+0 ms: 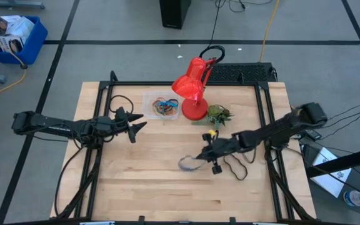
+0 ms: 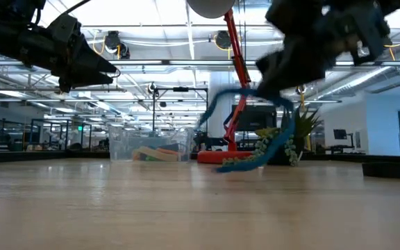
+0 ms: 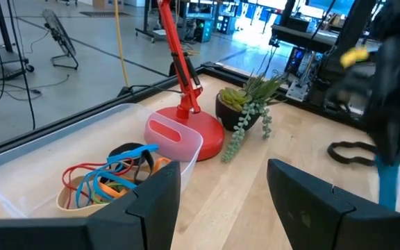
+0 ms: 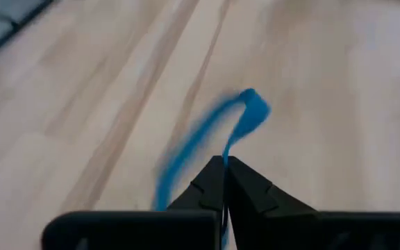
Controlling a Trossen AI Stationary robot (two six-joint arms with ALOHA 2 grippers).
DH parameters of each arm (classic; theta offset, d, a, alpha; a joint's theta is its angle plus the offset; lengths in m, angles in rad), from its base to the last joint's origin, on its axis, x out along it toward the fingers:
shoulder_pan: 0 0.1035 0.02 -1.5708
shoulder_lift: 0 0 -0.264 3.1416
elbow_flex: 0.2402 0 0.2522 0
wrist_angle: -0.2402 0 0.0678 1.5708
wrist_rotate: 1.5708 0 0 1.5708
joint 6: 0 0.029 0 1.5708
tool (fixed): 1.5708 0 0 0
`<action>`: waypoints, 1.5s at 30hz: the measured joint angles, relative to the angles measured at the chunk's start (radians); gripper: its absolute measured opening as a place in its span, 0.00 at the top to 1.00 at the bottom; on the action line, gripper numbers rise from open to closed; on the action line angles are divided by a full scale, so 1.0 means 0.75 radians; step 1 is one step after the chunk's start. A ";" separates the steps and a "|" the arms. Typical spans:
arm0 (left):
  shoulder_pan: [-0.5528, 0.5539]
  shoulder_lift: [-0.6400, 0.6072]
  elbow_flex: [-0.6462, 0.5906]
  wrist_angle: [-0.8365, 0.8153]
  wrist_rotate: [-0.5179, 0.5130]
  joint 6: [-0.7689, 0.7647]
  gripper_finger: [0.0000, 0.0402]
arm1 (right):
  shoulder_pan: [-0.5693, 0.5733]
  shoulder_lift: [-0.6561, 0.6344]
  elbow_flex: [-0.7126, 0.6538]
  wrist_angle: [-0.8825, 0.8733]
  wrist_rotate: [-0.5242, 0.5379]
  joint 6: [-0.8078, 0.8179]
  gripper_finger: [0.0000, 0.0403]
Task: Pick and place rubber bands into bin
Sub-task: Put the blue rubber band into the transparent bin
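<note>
My R claw [image 4: 224,167] pinched tight on blue band [image 4: 207,135], off the table; L claw [image 3: 221,201] wide, near bin [image 3: 19,173].

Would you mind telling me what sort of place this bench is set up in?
Probably a robotics lab in a large industrial hall: a framed wooden table on a grey floor, ceiling lights with exposed pipes, and monitors behind.

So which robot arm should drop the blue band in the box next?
The right one, I'd say. The right tool is already shut on the blue rubber band, lifted off the table. The left tool is open and empty, beside the bin.
</note>
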 joint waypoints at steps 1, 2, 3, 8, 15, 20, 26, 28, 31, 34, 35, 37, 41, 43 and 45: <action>0.000 0.000 0.000 -0.002 0.000 0.000 0.44 | -0.006 -0.052 0.000 -0.016 0.009 -0.021 1.00; 0.000 0.001 0.000 -0.005 0.000 0.000 0.44 | -0.012 -0.105 0.000 -0.034 0.037 -0.043 1.00; 0.000 0.001 0.000 -0.006 0.000 0.001 0.44 | -0.013 -0.156 0.000 -0.060 0.074 -0.070 1.00; 0.000 0.001 0.000 -0.005 0.000 0.001 0.44 | -0.013 -0.387 0.000 -0.186 0.270 -0.172 1.00; 0.000 0.001 0.000 -0.005 0.000 0.009 0.44 | -0.020 -0.561 -0.026 -0.236 0.376 -0.239 1.00; 0.000 0.001 0.000 -0.005 0.000 0.012 0.44 | -0.060 -0.590 -0.066 -0.219 0.377 -0.239 1.00; 0.000 0.000 0.000 -0.004 0.000 0.012 0.44 | -0.137 -0.534 -0.106 -0.025 0.363 -0.241 1.00; 0.000 0.001 0.000 -0.005 -0.001 0.012 0.44 | -0.182 -0.492 -0.106 0.042 0.305 -0.255 1.00; 0.000 0.001 0.000 -0.005 -0.001 0.012 0.44 | -0.252 -0.407 -0.106 0.140 0.207 -0.275 1.00; 0.000 0.000 0.000 -0.005 -0.001 0.012 0.44 | -0.320 -0.315 -0.106 0.284 0.158 -0.317 1.00; 0.000 0.001 0.000 -0.005 -0.001 0.012 0.44 | -0.340 -0.284 -0.106 0.333 0.156 -0.336 1.00; 0.000 0.000 0.000 -0.005 -0.001 0.012 0.44 | -0.379 -0.221 -0.096 0.409 0.154 -0.366 1.00; 0.000 0.000 0.000 -0.017 -0.001 0.012 0.44 | -0.447 -0.101 0.002 0.435 0.152 -0.398 1.00; 0.000 0.001 0.000 -0.030 -0.001 0.012 0.44 | -0.473 -0.040 0.062 0.433 0.151 -0.427 1.00; 0.000 0.000 0.000 -0.033 -0.001 0.012 0.44 | -0.496 0.021 0.125 0.430 0.150 -0.457 1.00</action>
